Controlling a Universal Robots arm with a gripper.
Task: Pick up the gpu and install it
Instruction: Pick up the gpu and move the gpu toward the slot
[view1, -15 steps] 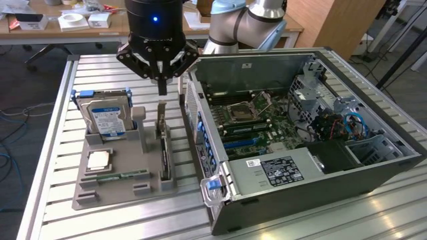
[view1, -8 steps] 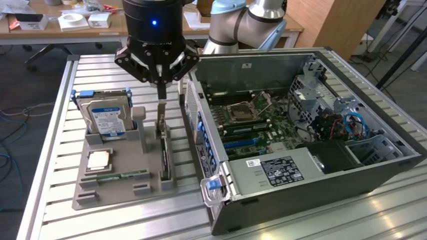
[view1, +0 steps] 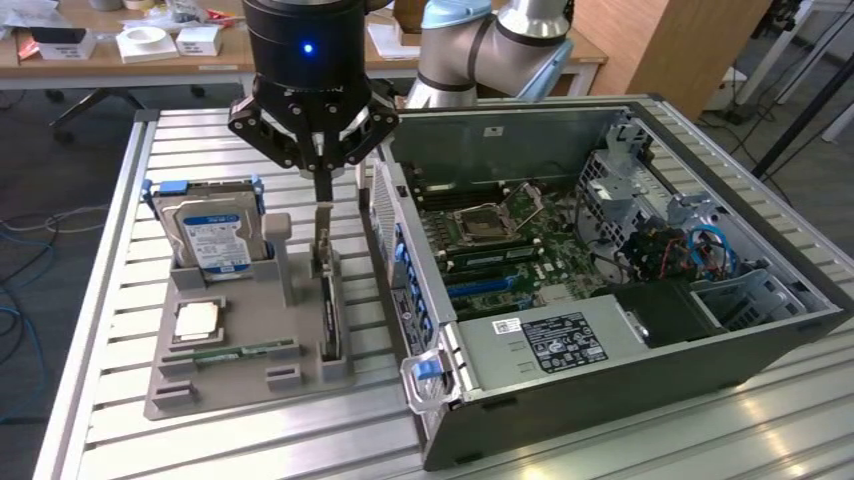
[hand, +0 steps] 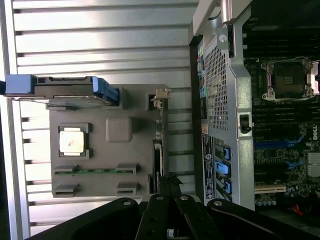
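Looking like the pick-up step tbh: the gripper (view1: 324, 195) is pinched together above the top edge of the gpu (view1: 330, 300), which is stood on edge in the grey holder (view1: 240, 377) just beside the computer case (view1: 601, 410). Opening the gripper and lowering it around the gpu first is probably called for.

**Exterior view:** fixed off the arm and raised. It looks obliquely down across the slatted worktop (view1: 114, 300) from a moderate stand-off. The grey parts tray (view1: 220, 385) sits towards the exterior view's left, the open computer case (view1: 641, 370) towards its right.

**Wrist view:** mounted above the gripper (hand: 168, 181), facing straight down along it and closer in. The gripper's dark linkage crosses one edge.

**Shared coverage:** the parts tray, the worktop slats beside it, the case's side wall and part of the motherboard (view1: 534, 250).
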